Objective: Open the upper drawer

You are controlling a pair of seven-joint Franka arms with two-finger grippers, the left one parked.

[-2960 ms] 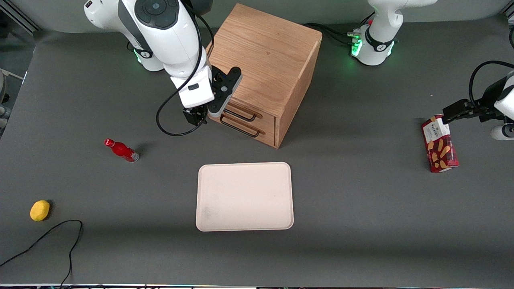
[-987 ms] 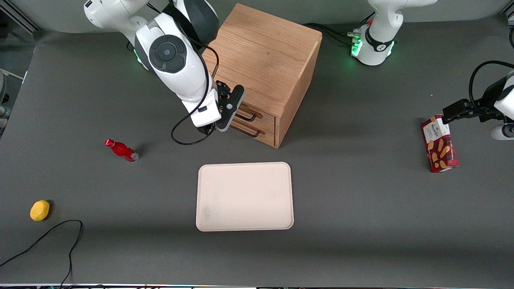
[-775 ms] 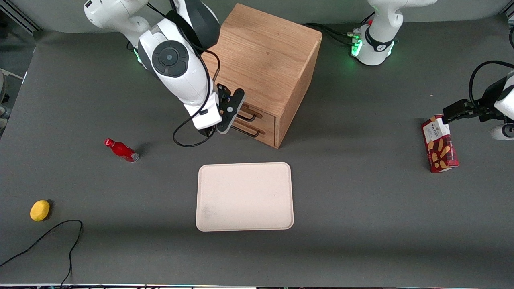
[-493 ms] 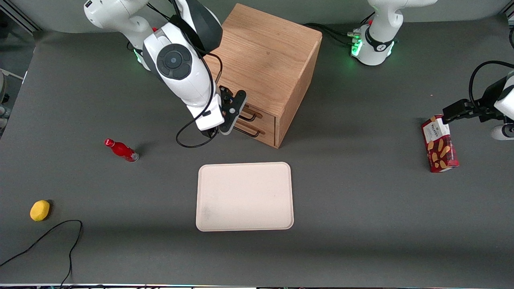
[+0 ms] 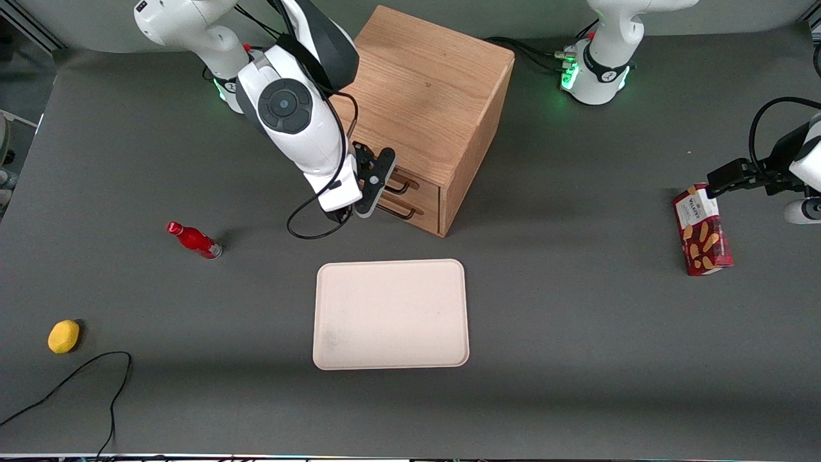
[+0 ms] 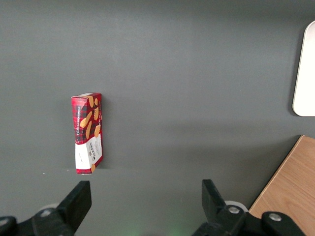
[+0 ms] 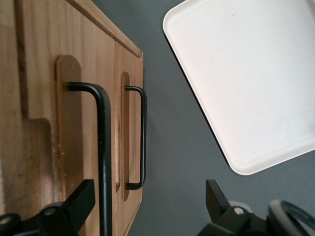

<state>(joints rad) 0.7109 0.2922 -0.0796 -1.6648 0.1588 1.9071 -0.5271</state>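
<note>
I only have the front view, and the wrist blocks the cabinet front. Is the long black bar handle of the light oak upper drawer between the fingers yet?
Observer: Yes. In the right wrist view the gripper is open, and the black bar handle of the upper drawer runs between its fingers, much closer to one finger than the other.
Operator: Sure it isn't the lower one?
Observer: Yes. The lower drawer's handle sits apart, nearer the table, and its bar ends short of the fingers.
</note>
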